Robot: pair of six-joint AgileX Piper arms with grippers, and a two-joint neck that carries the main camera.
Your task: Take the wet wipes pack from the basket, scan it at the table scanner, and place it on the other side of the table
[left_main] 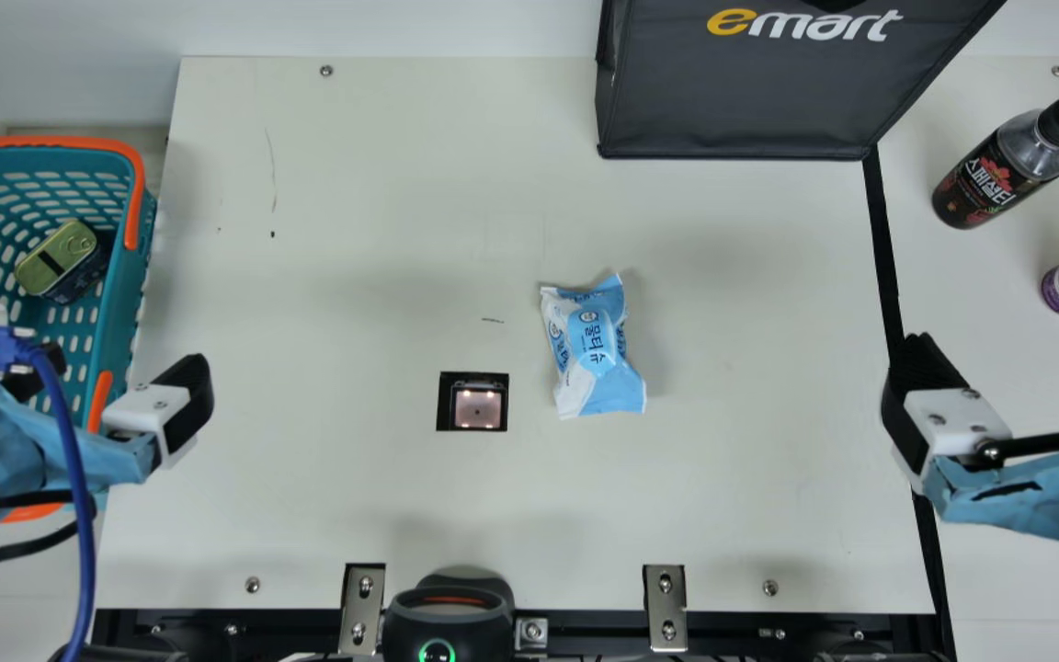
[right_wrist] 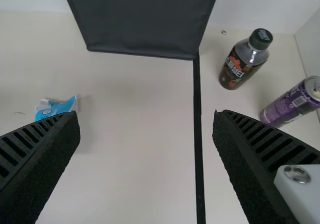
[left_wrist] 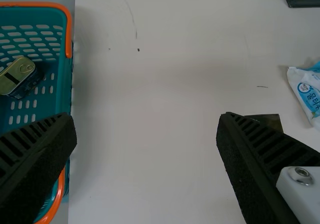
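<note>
Left pincer [left_wrist: 147, 126], right pincer [right_wrist: 146, 124] both spread. Likely next: right pincer straddles wet wipes pack [left_main: 592, 348] at waist, squeezes softly, lifts clear.

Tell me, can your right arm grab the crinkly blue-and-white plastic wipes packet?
Probably yes. My open, empty right gripper hovers to the right of the packet, and nothing stands between them on the cream table.
</note>
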